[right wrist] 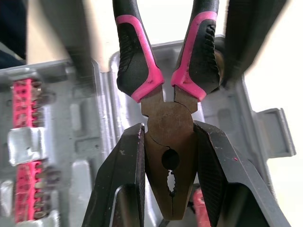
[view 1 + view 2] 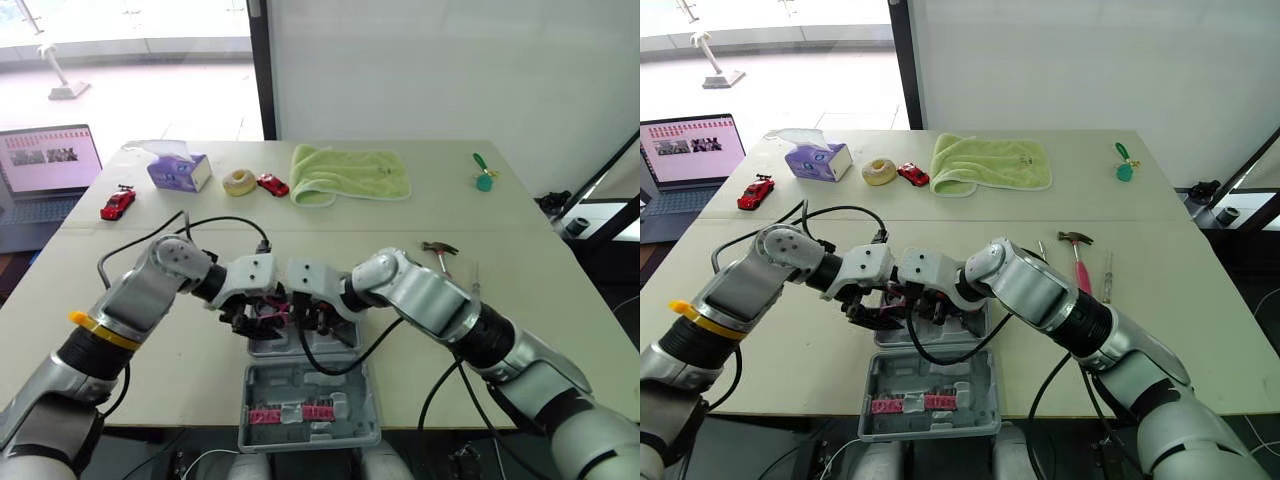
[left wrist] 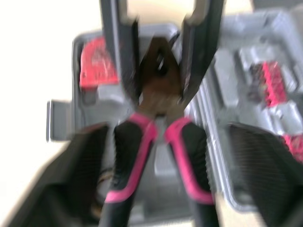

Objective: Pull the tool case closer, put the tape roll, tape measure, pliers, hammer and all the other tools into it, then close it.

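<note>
The grey tool case (image 2: 246, 425) lies open at the table's near edge, with pink bit rows (image 2: 290, 412) in its near half. Above its far half hang the pliers (image 1: 168, 132), which have pink and black handles. My right gripper (image 1: 168, 126) is shut on the pliers' metal head. My left gripper (image 3: 163, 137) is open, one finger on either side of the handles (image 3: 142, 156). A red item (image 3: 97, 64) lies in a case compartment. The hammer (image 2: 440, 255) and a screwdriver (image 2: 1106, 270) lie right of the case. The tape roll (image 2: 239, 181) sits in the case's far half.
At the back of the table are a tissue box (image 2: 178, 168), two red toy cars (image 2: 117, 204) (image 2: 271, 184), a green towel (image 2: 350, 172) and a small green tool (image 2: 484, 178). A laptop (image 2: 45, 165) stands off the table's left side.
</note>
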### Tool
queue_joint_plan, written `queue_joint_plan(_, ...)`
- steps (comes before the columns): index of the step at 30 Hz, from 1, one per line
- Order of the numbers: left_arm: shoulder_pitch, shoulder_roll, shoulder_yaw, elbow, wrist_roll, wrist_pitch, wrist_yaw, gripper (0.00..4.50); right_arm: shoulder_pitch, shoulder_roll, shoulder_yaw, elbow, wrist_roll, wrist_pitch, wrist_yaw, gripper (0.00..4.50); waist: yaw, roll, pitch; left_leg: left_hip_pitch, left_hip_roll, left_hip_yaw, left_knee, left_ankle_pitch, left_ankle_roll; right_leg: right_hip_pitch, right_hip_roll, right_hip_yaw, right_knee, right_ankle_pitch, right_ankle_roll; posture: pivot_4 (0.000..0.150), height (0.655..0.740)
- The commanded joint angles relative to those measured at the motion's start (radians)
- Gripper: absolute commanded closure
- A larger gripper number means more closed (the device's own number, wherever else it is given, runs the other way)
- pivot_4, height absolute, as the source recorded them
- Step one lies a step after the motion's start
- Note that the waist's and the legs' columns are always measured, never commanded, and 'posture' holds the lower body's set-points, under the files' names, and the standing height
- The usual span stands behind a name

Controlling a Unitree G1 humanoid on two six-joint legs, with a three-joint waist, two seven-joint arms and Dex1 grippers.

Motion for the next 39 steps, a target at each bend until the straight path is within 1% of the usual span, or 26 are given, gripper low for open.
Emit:
queue_joint_plan(1,-0.001,0.01,0.073,-0.001,-0.034,-0.008,0.014,0.0,-0.003,-0.03,-0.028,-0.035,-0.012,-0.031,0.016,3.54,0.0,0.0,0.0,0.0,0.0,0.0,0.0,0.0,0.0,0.0,0.0,0.0,0.0,0.0,0.0,0.15,0.74)
queue_joint_plan(3,0.01,0.02,0.097,0.003,-0.045,-0.012,0.017,0.0,0.002,-0.05,-0.019,-0.04,-0.017,-0.04,0.023,3.54,0.0,0.0,0.0,0.0,0.0,0.0,0.0,0.0,0.0,0.0,0.0,0.0,0.0,0.0,0.0,0.15,0.74)
queue_joint_plan(6,0.077,0.073,0.206,0.003,-0.127,0.04,0.001,0.0,-0.001,-0.097,-0.003,-0.065,-0.022,-0.042,0.057,3.54,-0.01,0.0,0.0,0.0,0.0,0.0,0.0,0.0,0.0,0.0,0.0,0.0,0.0,0.0,0.0,0.15,0.74)
queue_joint_plan(10,0.24,0.122,0.352,0.044,-0.222,0.014,-0.032,0.0,-0.029,-0.164,0.035,-0.098,-0.032,-0.035,0.128,3.54,-0.026,0.001,0.0,0.0,0.0,-0.001,-0.001,0.0,0.0,-0.001,0.0,0.0,0.0,0.0,0.0,0.15,0.74)
queue_joint_plan(12,0.358,0.129,0.432,0.062,-0.263,-0.041,-0.062,0.0,-0.053,-0.184,0.056,-0.099,-0.035,-0.017,0.163,3.54,-0.027,0.002,0.001,0.0,0.0,0.0,-0.001,-0.001,0.001,-0.001,0.0,0.0,0.0,0.0,0.0,0.15,0.74)
queue_joint_plan(15,0.472,0.08,0.512,0.117,-0.275,-0.2,-0.055,0.0,-0.089,-0.188,0.091,-0.068,-0.064,-0.019,0.184,3.54,-0.024,0.003,0.001,0.0,0.0,0.0,-0.001,-0.001,0.001,-0.001,0.0,0.0,0.001,0.0,0.0,0.15,0.74)
queue_joint_plan(18,0.53,0.043,0.528,0.18,-0.255,-0.327,-0.053,0.0,-0.121,-0.175,0.134,-0.025,-0.094,-0.049,0.211,3.54,-0.013,0.002,0.001,0.0,0.0,0.0,0.0,-0.001,0.001,-0.001,-0.001,-0.001,0.001,0.0,0.0,0.15,0.74)
queue_joint_plan(21,0.559,0.025,0.523,0.201,-0.259,-0.374,-0.051,0.0,-0.15,-0.149,0.174,0.027,-0.125,-0.076,0.231,3.54,-0.008,0.002,0.001,0.0,0.0,0.001,0.001,-0.001,0.001,0.0,-0.002,-0.001,0.0,0.0,0.0,0.15,0.74)
queue_joint_plan(24,0.571,0.014,0.517,0.21,-0.26,-0.399,-0.04,0.0,-0.171,-0.128,0.206,0.079,-0.161,-0.102,0.249,3.54,-0.01,0.003,0.001,0.0,0.0,0.001,0.001,-0.001,0.001,0.0,-0.001,-0.001,0.0,0.0,0.0,0.15,0.74)
queue_joint_plan(29,0.597,-0.023,0.503,0.216,-0.244,-0.443,0.002,0.0,-0.215,-0.043,0.236,0.193,-0.198,-0.115,0.274,3.54,-0.024,0.003,0.001,0.0,0.0,0.0,0.0,-0.001,0.001,0.0,-0.001,-0.001,0.001,0.0,0.0,0.15,0.74)
queue_joint_plan(39,0.577,-0.026,0.486,0.229,-0.239,-0.441,0.024,0.0,-0.193,-0.02,0.267,0.193,-0.241,-0.104,0.317,3.54,-0.023,0.003,0.001,0.0,0.0,0.0,0.0,-0.001,0.001,0.0,-0.001,-0.001,0.001,0.0,0.0,0.15,0.74)
